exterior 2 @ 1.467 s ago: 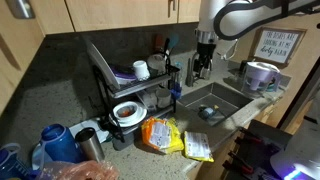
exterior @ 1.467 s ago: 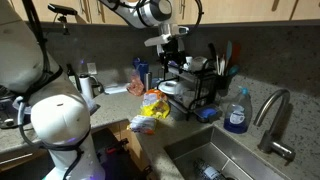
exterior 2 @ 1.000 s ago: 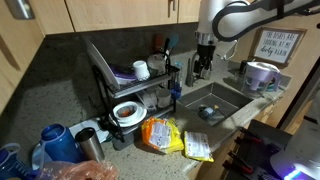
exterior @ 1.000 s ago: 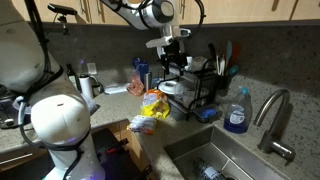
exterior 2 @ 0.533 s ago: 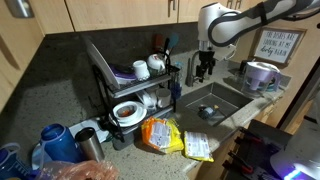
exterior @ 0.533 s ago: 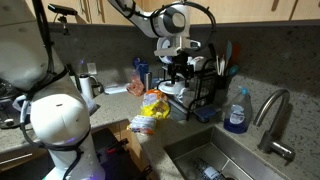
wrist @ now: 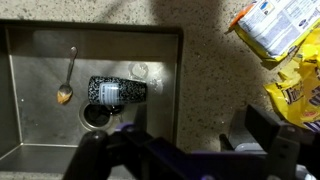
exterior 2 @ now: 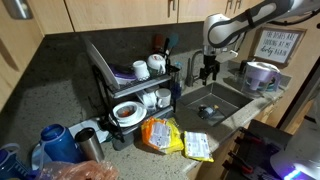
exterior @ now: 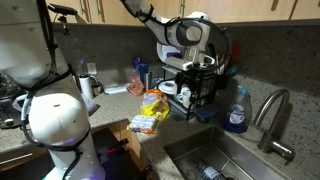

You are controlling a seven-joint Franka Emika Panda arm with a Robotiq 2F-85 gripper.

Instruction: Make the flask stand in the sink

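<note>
The sink (wrist: 40, 55) fills the left of the wrist view, its lower edge hidden behind the blurred body of the gripper (wrist: 185, 160). In both exterior views only part of the basin shows (exterior: 235, 150) (exterior 2: 222, 95), cut off by the frame or by the counter edge.

A dish rack (exterior 2: 125, 85) stands on the counter beside the sink, with cups and a plate that are too dim to read clearly.

The arm (exterior: 185, 30) reaches out over the sink. The gripper hangs above the basin, well clear of it (exterior 2: 209, 70). Its fingers (wrist: 90, 158) stand wide apart with nothing between them, though they are smeared and dark in the wrist view.

Snack bags (wrist: 285, 60) lie on the counter just beside the sink, partly cut off at the right edge.

The flask (wrist: 118, 92) lies on its side on the sink floor, dark and speckled. In an exterior view it is only a dim shape (exterior 2: 209, 113). A dark round thing touches its lower end; drain or cap, I cannot tell.

A spoon (wrist: 66, 85) lies in the sink, apart from the flask.
</note>
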